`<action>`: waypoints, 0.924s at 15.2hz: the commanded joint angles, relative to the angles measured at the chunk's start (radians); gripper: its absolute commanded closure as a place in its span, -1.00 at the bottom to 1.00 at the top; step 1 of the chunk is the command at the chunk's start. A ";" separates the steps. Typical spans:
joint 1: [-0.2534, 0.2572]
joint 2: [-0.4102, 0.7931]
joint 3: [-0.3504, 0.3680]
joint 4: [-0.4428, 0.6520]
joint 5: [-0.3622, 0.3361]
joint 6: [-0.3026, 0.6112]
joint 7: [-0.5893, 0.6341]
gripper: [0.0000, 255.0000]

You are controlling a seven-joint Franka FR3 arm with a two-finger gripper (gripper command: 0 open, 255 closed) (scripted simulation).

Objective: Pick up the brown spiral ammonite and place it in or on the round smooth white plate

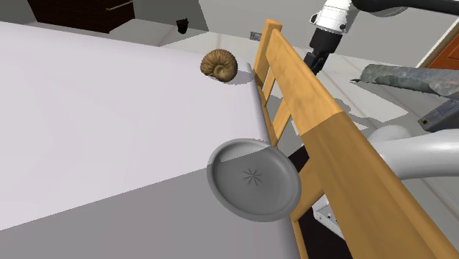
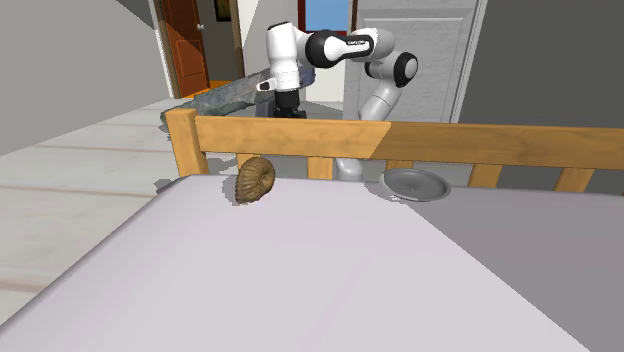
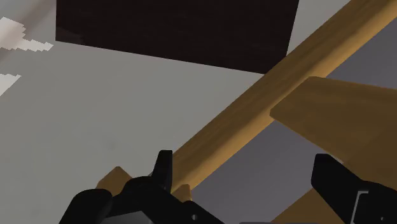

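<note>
Fingers point(image 3: 164, 170), two and black, stand apart with nothing between them, hanging over one wooden bed rail point(image 3: 254, 121) that crosses below them on a slant. In the shoulder view they point(image 1: 318, 60) hover above the far side of that rail point(image 1: 324, 125), off the bed point(image 1: 95, 110). One white arm point(image 2: 340, 45) carries them; a short line of dark lettering runs along its forearm, too small to read.

One brown spiral ammonite point(image 1: 218, 65) sits on the pale bed surface just beside the rail, lower than the fingers and not touched by them. In the second exterior view it point(image 2: 254, 180) stands on edge near the rail's corner post.

One round plate point(image 1: 254, 179), drawn grey with a small star mark at its centre, lies at the bed's edge against the rail, well apart from the ammonite and partly overhanging the mattress. It bears nothing.
</note>
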 commanded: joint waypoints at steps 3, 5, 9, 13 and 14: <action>0.017 0.076 0.022 0.062 0.006 0.016 -0.001 -1.00; 0.032 0.151 0.044 0.127 0.009 0.026 -0.001 -1.00; 0.057 0.298 0.088 0.269 0.006 0.034 0.002 -1.00; 0.080 0.444 0.133 0.425 -0.008 0.025 0.009 -1.00; 0.085 0.480 0.144 0.466 -0.014 0.019 0.011 -1.00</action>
